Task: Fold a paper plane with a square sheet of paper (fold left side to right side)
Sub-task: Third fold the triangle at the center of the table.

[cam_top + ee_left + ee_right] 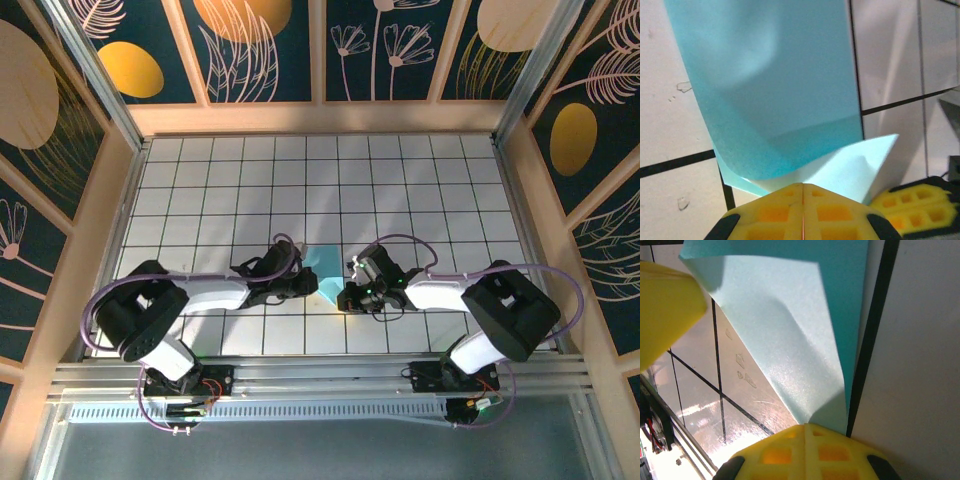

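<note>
- The left tool (802, 192) is closed. Its yellow pads are pressed flat together with no gap, and the near edge of the square sheet of paper (780, 75) lies at their tips, not pinched.
- Just ahead of those tips the sheet bends. A pale flap lies low, and a darker light-blue face curls up and away from the tool.
- Low and to the right of the left tool, just beside the pale flap, sits a yellow pad (912, 207) of the right tool.
- The right tool (807, 432) is closed as well, pads together, clamped on a narrow corner of the sheet that widens upward from its tips.
- Up and to the left of the right tool, a blurred yellow finger (665, 305) of the left tool is near the sheet's upper corner.
- From above, the sheet sits between the two tools, reaching both, over the white gridded worktop (400, 180).
- Beyond the tools, wooden-framed walls (265, 50) with dark painted panels enclose the worktop.
</note>
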